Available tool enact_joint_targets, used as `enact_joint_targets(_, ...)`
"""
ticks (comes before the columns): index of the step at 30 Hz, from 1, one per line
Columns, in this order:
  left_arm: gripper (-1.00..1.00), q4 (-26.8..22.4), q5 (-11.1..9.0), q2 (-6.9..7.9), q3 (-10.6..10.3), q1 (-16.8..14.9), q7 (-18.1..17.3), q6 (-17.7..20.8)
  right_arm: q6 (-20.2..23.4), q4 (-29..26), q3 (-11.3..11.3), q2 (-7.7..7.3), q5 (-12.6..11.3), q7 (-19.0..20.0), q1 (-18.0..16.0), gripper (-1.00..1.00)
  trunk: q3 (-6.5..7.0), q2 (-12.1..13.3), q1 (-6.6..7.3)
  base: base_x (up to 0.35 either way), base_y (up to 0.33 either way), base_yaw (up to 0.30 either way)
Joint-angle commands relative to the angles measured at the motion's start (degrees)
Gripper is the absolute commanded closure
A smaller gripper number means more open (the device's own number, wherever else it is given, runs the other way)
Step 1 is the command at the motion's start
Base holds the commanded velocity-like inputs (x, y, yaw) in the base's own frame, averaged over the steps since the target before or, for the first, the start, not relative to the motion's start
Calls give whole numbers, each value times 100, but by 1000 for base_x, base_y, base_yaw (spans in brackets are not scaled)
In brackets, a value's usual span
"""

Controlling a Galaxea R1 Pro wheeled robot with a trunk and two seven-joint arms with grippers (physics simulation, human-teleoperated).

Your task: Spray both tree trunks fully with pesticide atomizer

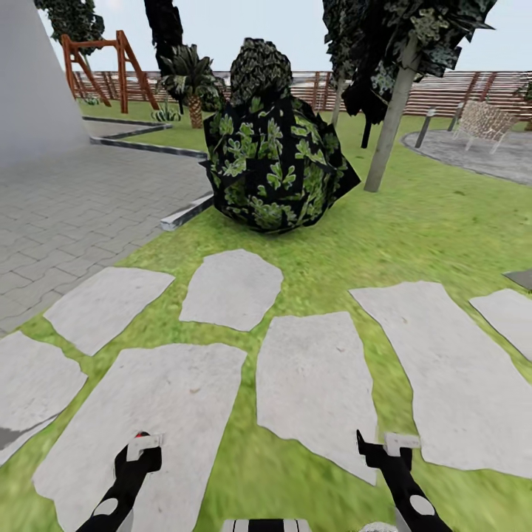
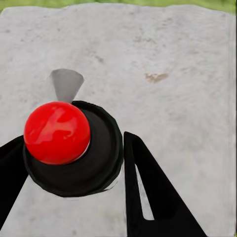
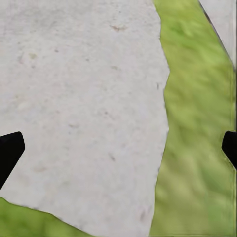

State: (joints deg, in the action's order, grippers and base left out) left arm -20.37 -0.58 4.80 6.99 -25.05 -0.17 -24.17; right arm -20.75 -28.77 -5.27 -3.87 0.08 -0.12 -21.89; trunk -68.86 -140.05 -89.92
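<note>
Head view first: the robot stood on a lawn [image 1: 414, 229] crossed by pale stepping stones [image 1: 233, 288], and both arms hung low at the near edge. The left gripper [image 1: 140, 447] sat over a big slab, with a red dot and a white block at its tip; from up here I could not tell how its fingers stood. The right gripper [image 1: 384, 447] hovered over the grass strip between two slabs, and its state was just as unclear from this angle. Dead ahead loomed a broad-leaved dark bush [image 1: 277, 166], with a grey paved area [image 1: 66, 207] off to the left and a brown slatted fence [image 1: 451, 89] running along the back. A slim pale trunk [image 1: 391, 118] leaned up right of the bush, a wooden swing frame [image 1: 100, 63] stood far left, and a white lattice chair [image 1: 484, 122] waited at far right.

Left wrist view next: the left gripper [image 2: 79, 163] was clenched on a spray bottle top [image 2: 74, 148], a black round body capped by a glossy red ball, dark fingers [image 2: 148, 187] pressed to either side. So the atomizer was up in the left claw, over bare stone [image 2: 163, 59].

Right wrist view to finish: the right gripper [image 3: 121, 150] was spread wide, its black fingertips [image 3: 9, 150] far apart at the edges with nothing between them, above a stone's edge [image 3: 84, 113] and grass [image 3: 197, 138].
</note>
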Motion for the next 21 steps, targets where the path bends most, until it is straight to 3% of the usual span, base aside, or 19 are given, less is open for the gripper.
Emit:
enact_joint_targets(1,100,0,-1,1,-1,0,-2,0,-2,-1,0,0,0,4,0,-100,22,42,22,0,0,-257)
enact_joint_targets(11,100,-10,-15,6,-3,0,-26,5,0,-15,0,0,-5,25,0,-100,210,443,242,0,0,-292)
enact_joint_targets(21,100,5,26,-11,0,3,0,-9,1,18,0,0,2,29,0,-100,245,443,242,0,0,-296)
